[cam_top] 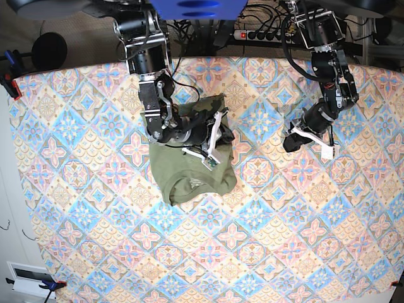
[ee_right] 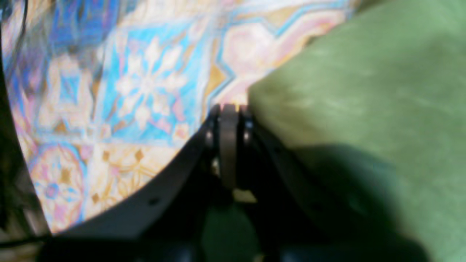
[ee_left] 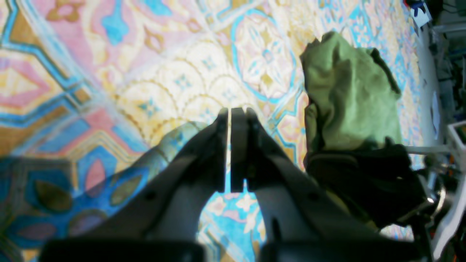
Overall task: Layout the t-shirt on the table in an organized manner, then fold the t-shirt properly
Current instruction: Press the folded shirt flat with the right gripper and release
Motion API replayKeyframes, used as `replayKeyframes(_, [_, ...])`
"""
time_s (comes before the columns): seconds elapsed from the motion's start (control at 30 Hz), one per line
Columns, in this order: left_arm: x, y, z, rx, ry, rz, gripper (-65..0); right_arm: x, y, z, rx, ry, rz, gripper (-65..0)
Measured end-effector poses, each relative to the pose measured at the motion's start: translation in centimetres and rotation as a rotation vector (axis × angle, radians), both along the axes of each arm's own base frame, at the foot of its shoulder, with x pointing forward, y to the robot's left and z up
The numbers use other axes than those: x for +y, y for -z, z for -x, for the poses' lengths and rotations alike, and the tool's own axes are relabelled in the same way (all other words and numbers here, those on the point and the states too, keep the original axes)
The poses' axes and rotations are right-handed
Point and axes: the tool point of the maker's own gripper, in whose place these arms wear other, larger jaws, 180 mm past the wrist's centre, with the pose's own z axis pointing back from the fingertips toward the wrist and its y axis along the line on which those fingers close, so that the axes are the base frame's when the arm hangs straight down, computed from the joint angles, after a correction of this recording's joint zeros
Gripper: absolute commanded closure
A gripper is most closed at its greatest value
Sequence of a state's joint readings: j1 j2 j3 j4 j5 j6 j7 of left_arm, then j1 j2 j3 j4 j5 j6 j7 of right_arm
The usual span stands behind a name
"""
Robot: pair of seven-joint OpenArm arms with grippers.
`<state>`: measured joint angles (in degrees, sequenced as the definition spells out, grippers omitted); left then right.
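The t-shirt [cam_top: 196,173] lay folded into a compact bundle on the tabletop [cam_top: 303,208], flattening and folding seemingly done; left pincer [ee_left: 233,112] was closed, empty, right pincer [ee_right: 233,109] closed, its grip unclear.

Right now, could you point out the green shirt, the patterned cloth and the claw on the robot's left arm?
Green shirt [cam_top: 198,175], base view, on its front part
Patterned cloth [ee_left: 153,98], left wrist view, on its bare surface
Left claw [cam_top: 289,144], base view, at its tip
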<state>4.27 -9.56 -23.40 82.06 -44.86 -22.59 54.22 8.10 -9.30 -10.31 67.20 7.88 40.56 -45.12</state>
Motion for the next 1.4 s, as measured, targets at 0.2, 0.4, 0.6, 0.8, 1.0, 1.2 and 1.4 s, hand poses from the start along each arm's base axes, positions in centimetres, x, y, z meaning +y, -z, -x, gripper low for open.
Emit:
replayKeyframes(0.2, [0.0,-0.1,-0.1,-0.003,-0.001,0.000,0.0,-3.5,0.6,-0.8,0.019,0.085,-0.045,-1.8])
replayKeyframes(0.4, [0.0,-0.2,-0.3,-0.007,0.000,0.000,0.0,-9.5,0.5,-3.4,-0.033,0.172,0.016,-1.8])
replayKeyframes(0.6, [0.0,-0.3,-0.3,-0.008,0.000,0.001,0.0,-14.1,0.4,-4.6,-0.066,0.199,0.095,-1.8])
replayKeyframes(0.8, [0.1,-0.3,-0.3,-0.008,0.000,-0.001,0.0,-19.1,0.1,-5.8,-0.087,0.239,0.200,-1.8])
replayKeyframes(1.0, [0.0,-0.3,-0.3,-0.008,-0.001,-0.001,0.0,-20.1,-0.6,-7.0,-0.092,0.238,0.268,-1.8])
replayKeyframes(1.2, [-0.5,-2.0,-0.2,-0.035,0.042,-0.034,0.0,-20.3,-1.9,-6.6,-0.105,0.222,0.303,-1.8])
replayKeyframes(1.4, [-1.1,-4.3,0.2,-0.088,0.081,-0.078,0.0,-20.2,-4.8,-5.2,-0.187,0.198,0.366,-1.8])
